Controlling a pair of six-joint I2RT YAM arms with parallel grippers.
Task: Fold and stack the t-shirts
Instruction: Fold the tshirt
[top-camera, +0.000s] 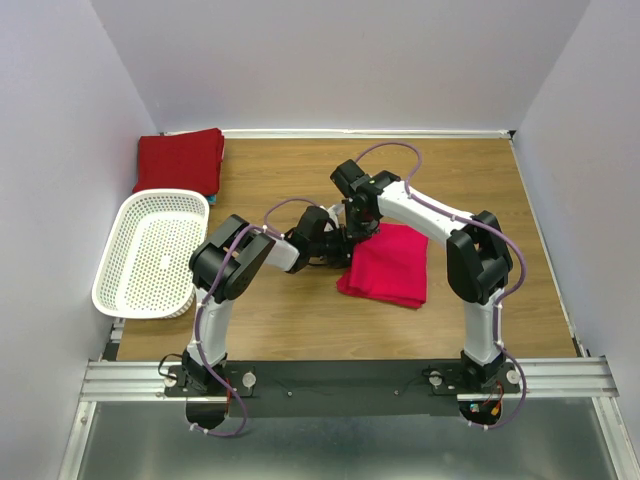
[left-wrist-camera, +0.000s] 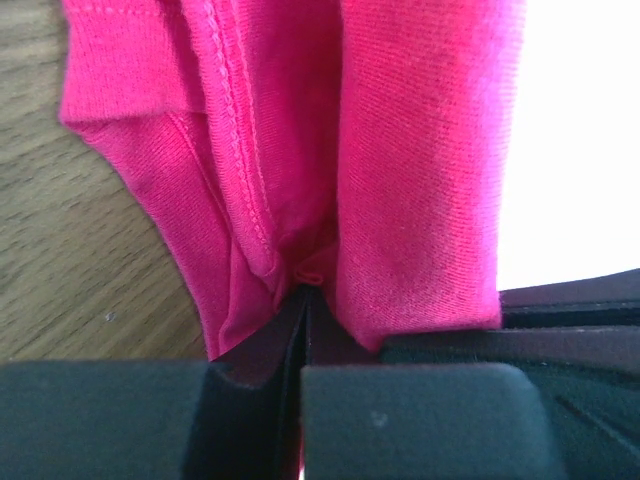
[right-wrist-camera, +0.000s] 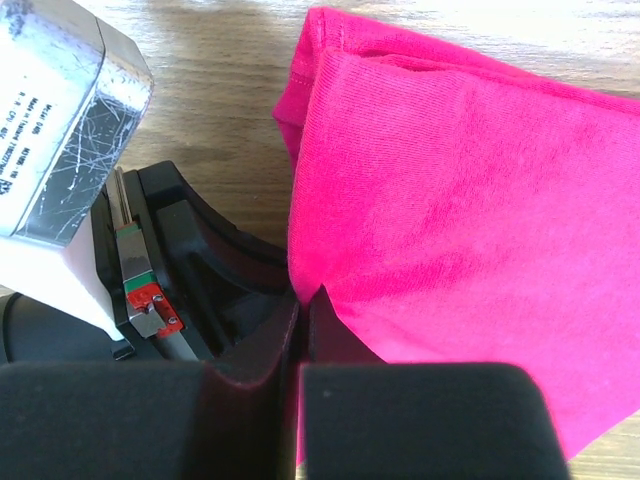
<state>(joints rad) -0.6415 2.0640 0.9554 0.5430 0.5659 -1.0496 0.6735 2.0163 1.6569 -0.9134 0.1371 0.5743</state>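
Note:
A crimson-pink t-shirt (top-camera: 388, 265) lies folded on the wooden table, right of centre. Both grippers meet at its left edge. My left gripper (top-camera: 340, 255) is shut on the shirt's edge (left-wrist-camera: 300, 200), with hemmed folds bunched between its jaws. My right gripper (top-camera: 357, 232) is shut on the same shirt's edge (right-wrist-camera: 430, 200), just beyond the left one. A darker red t-shirt (top-camera: 180, 159) lies folded at the far left corner, with a thin teal edge (top-camera: 212, 192) showing beneath it.
A white perforated basket (top-camera: 152, 252) stands at the left edge of the table (top-camera: 300, 320). Walls close in the left, back and right sides. The left gripper's body (right-wrist-camera: 60, 120) shows close beside the right wrist camera.

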